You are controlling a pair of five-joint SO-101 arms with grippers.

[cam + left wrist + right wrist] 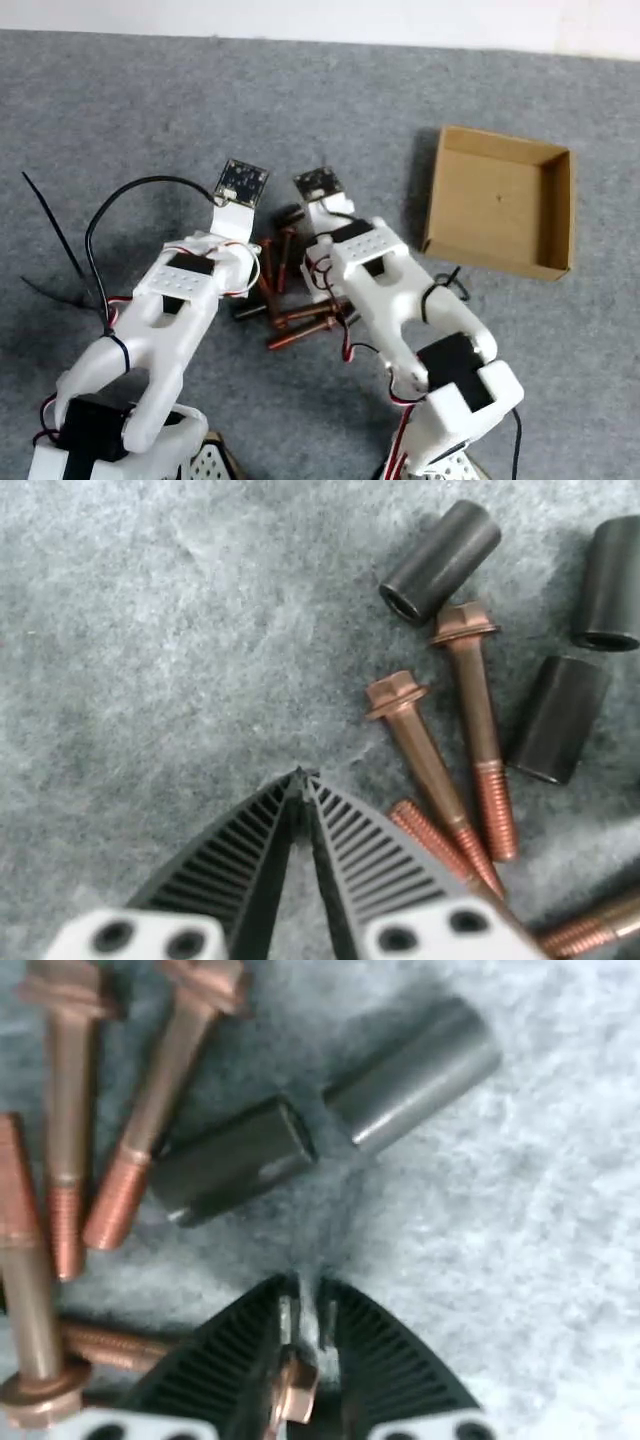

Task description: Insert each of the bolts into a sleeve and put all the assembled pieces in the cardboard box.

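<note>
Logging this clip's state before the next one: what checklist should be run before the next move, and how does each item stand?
1. Right tool has a bolt: not ok, no bolt sits between its fingers.
2. Left tool free to help: ok, shut with nothing in it.
3. Sleeve near the right tool: ok, a black sleeve lies on the mat just ahead of the right tool.
4. Sleeve opening lined up with a held bolt: not ok, no bolt is held.
5. Cardboard box ready to receive: ok, it is open with nothing over it.
6. Assembled pieces boxed: not ok, nothing lies in the box.
</note>
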